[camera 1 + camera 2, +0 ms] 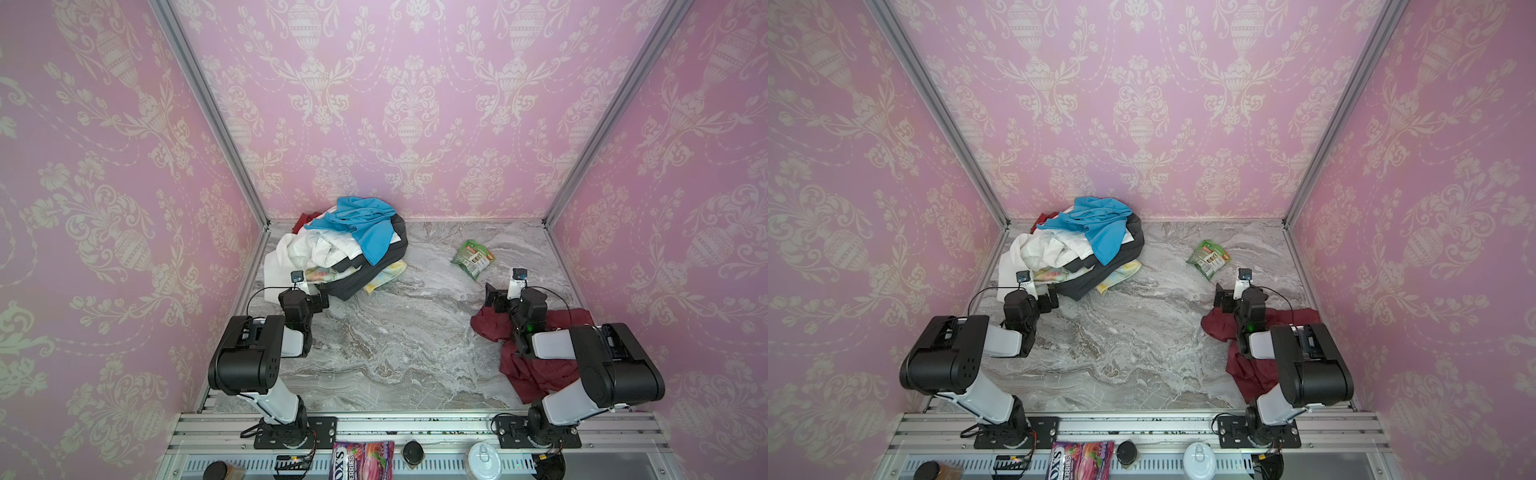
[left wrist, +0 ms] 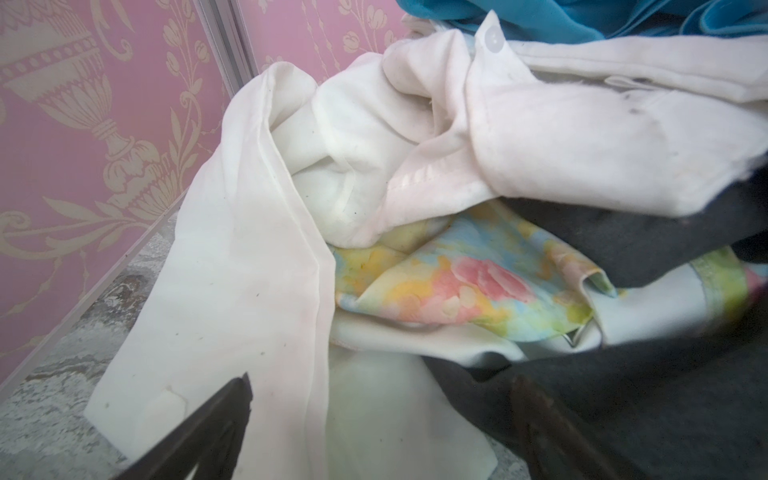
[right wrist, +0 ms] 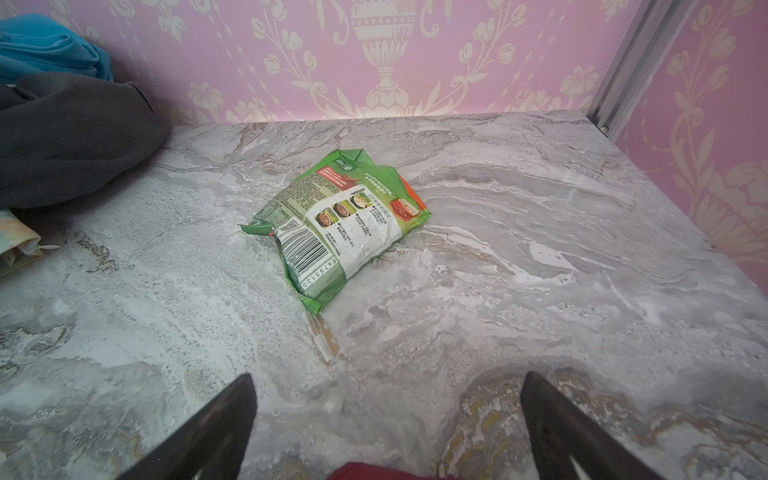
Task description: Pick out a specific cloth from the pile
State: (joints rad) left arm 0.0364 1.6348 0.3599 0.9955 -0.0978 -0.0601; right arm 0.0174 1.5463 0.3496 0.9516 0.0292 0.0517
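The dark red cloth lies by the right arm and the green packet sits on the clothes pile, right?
No: the green packet lies on the bare table, apart from the pile, as the right wrist view shows. The rest is right.

A green plastic snack packet [image 1: 473, 258] lies barcode up on the grey marble-patterned tabletop [image 1: 395, 340], near the pink wallpapered back wall [image 1: 407, 104]. A purple sweets bag [image 1: 362, 459] and a white can [image 1: 484, 461] sit below the front rail [image 1: 415, 424].

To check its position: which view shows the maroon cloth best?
Both top views: the maroon cloth lies spread out, partly under the right arm. The right wrist view catches only its edge; the left wrist view shows none.
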